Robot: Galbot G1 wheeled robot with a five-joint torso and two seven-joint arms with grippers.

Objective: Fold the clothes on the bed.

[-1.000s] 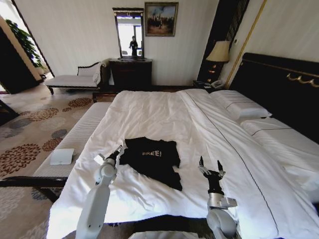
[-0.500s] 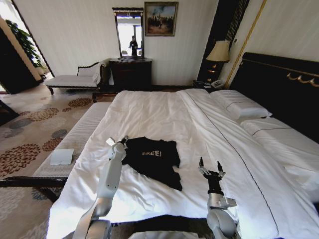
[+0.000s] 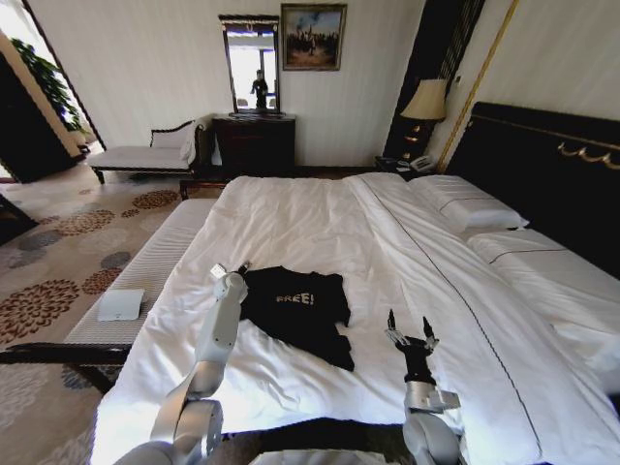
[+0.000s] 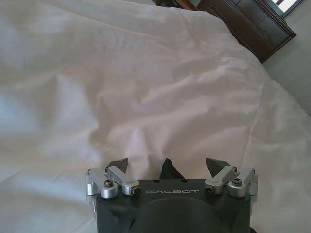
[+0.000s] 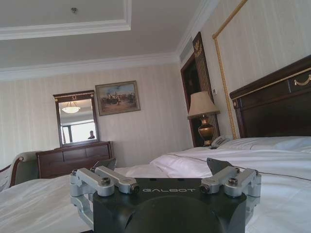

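Head view has my left claw reaching out over the bed, sitting at the far left corner of the black T-shirt, right by its left sleeve edge. From here I cannot tell whether the fingertips touch the cloth or only the white duvet beside it. In the left wrist view the left claw stands open, its dark fingers spread well apart over wrinkled white duvet, with a dark tip of something between them that I cannot identify.

The T-shirt lies on the near half of the bed, left of the bed's middle, chest up with the white "FREE!" lettering readable. Its far edge lies fairly straight; the near right part is bunched and runs out to a dark point toward my right arm.

My right claw hangs above the near edge of the bed, to the right of the shirt and apart from it, pointing up with fingers spread and holding nothing. The right wrist view shows the same right claw open, looking across the bed toward the dark headboard, a lamp and a mirror on the far wall.
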